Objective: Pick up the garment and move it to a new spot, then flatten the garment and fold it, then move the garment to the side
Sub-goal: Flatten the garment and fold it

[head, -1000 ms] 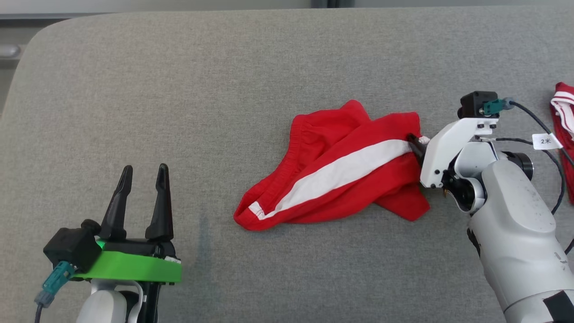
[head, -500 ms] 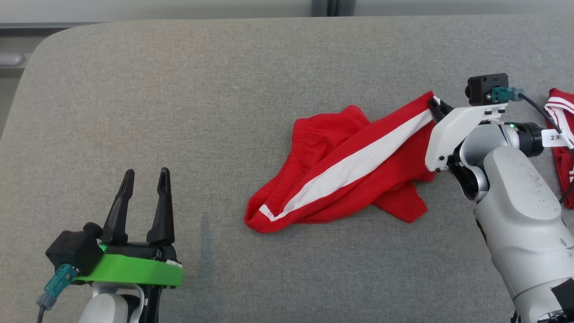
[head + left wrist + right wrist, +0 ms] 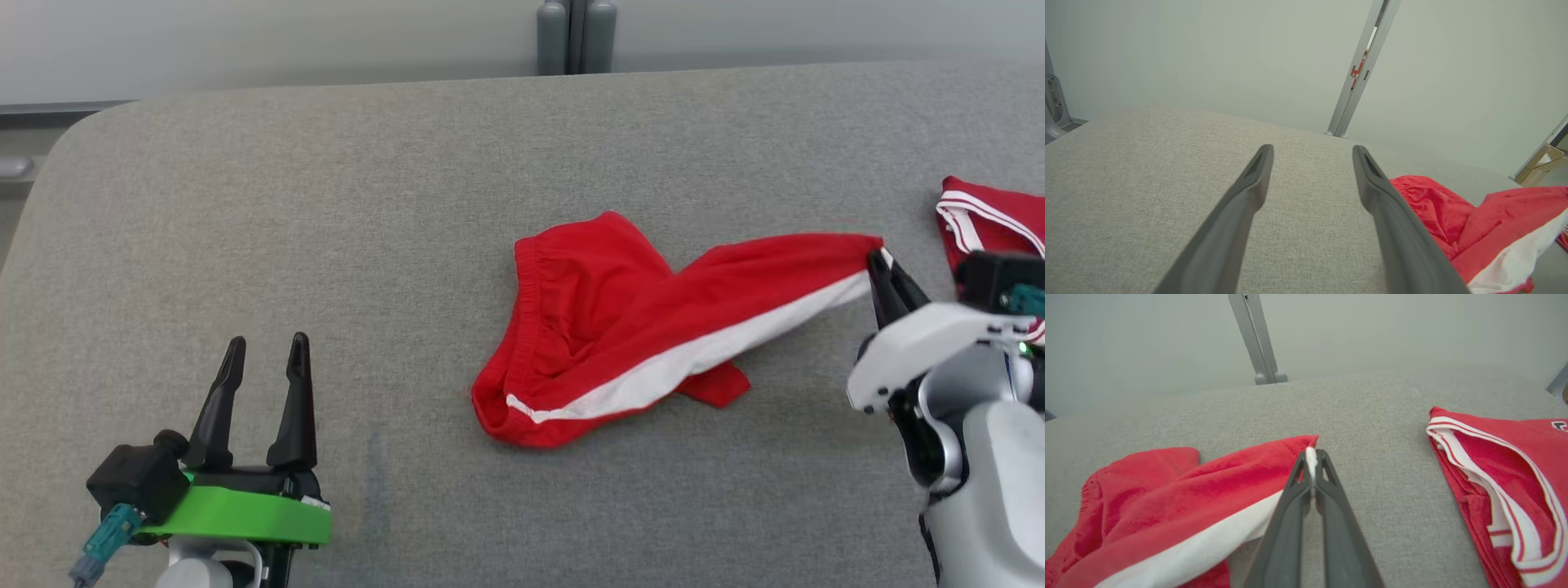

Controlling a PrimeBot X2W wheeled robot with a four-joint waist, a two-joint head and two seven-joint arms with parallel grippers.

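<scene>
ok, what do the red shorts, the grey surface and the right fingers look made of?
The red shorts look like soft matte knit: they drape, wrinkle, and the waistband gathers. The grey surface looks like matte woven upholstery cloth; the weave shows up close. The right fingers look like smooth dark moulded plastic or rubber; which, I cannot tell.

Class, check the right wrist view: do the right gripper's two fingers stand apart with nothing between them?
No: the right gripper is pinched shut on the white-striped corner of the red shorts.
</scene>
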